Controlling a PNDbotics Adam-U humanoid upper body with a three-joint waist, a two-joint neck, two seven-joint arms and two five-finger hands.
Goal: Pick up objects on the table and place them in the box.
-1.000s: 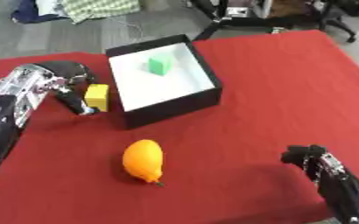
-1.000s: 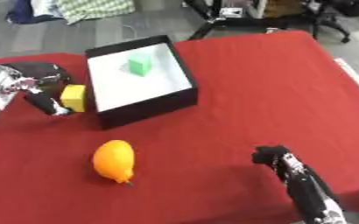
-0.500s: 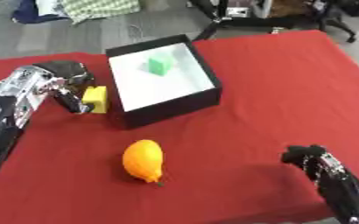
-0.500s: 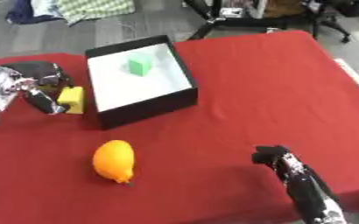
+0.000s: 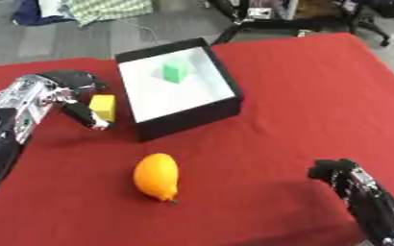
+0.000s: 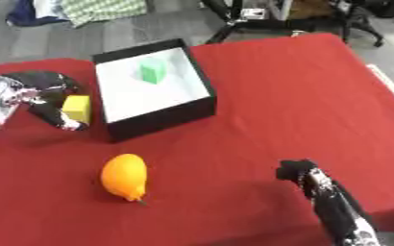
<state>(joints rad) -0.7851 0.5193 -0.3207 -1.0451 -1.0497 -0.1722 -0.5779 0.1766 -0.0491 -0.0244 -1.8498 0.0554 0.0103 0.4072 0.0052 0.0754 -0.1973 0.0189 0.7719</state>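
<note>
While my left hand [image 5: 70, 93] is open at the yellow block [image 5: 103, 106] just left of the box [image 5: 192, 118] to lift it in beside the green block [image 5: 175, 71], the orange [image 5: 156, 176] waits nearer me and my right hand [image 5: 345, 175] rests curled, idle.

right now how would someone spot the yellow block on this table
Start at the black box with the white floor on the red table. Just off its left wall, by the fingers of the left hand, is the yellow block. It is squared and outside the box, unlike the rounded orange fruit.
</note>
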